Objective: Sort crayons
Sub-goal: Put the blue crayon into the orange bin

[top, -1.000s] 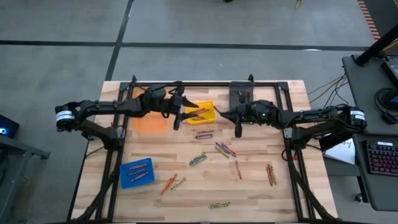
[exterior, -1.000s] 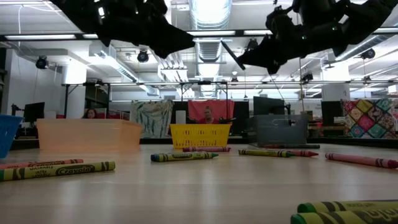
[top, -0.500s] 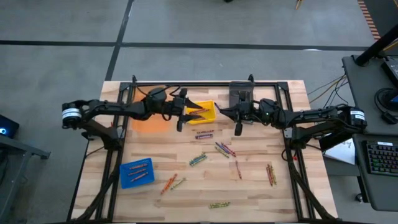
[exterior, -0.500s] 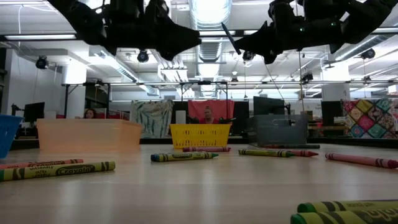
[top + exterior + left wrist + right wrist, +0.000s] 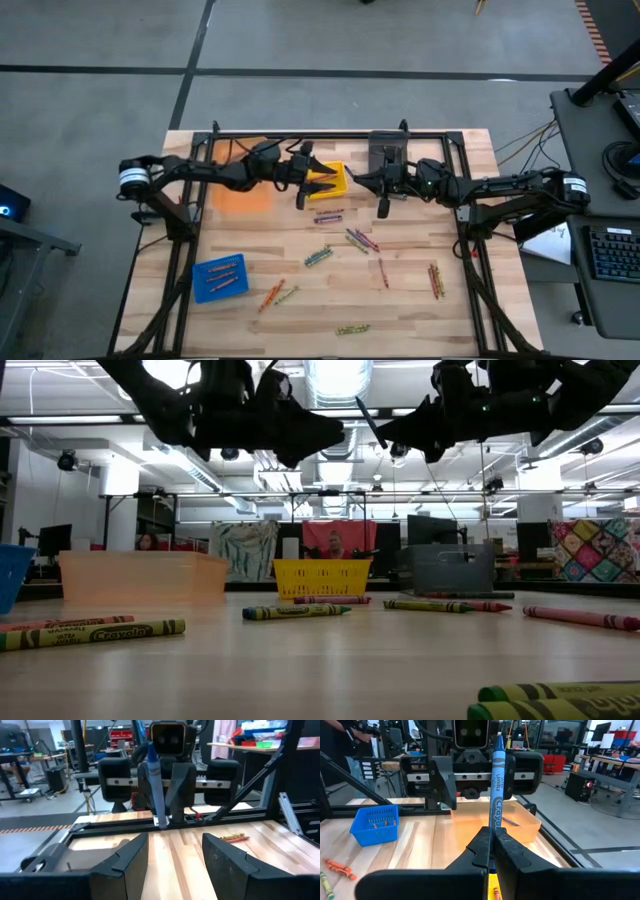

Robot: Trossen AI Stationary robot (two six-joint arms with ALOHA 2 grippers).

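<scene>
A blue crayon (image 5: 497,785) stands upright in my right gripper (image 5: 492,837), which is shut on it high over the table between the yellow bin (image 5: 332,186) and the grey bin (image 5: 385,155). In the low view the blue crayon (image 5: 370,426) slants up from the right gripper (image 5: 400,445). My left gripper (image 5: 172,852) is open above the yellow bin and faces the right one. The blue crayon (image 5: 155,785) shows beyond its spread fingers, apart from them. Several more crayons (image 5: 360,240) lie flat on the wooden table. My right gripper pinches the blue crayon near its lower end (image 5: 493,826) between its two fingers. The fingers come level from the table's right side and lie across the crayon. It stands upright above them, pointed tip up, lifted clear of the table.
An orange bin (image 5: 243,196) sits left of the yellow one. A blue bin (image 5: 220,277) holding crayons stands near the front left. Loose crayons lie at mid-table (image 5: 318,256), at the right (image 5: 435,280) and near the front edge (image 5: 352,328).
My left gripper has moved toward the table's right edge, closer to the right gripper, and has sunk a little; it now stands over the yellow bin. It has stayed open.
</scene>
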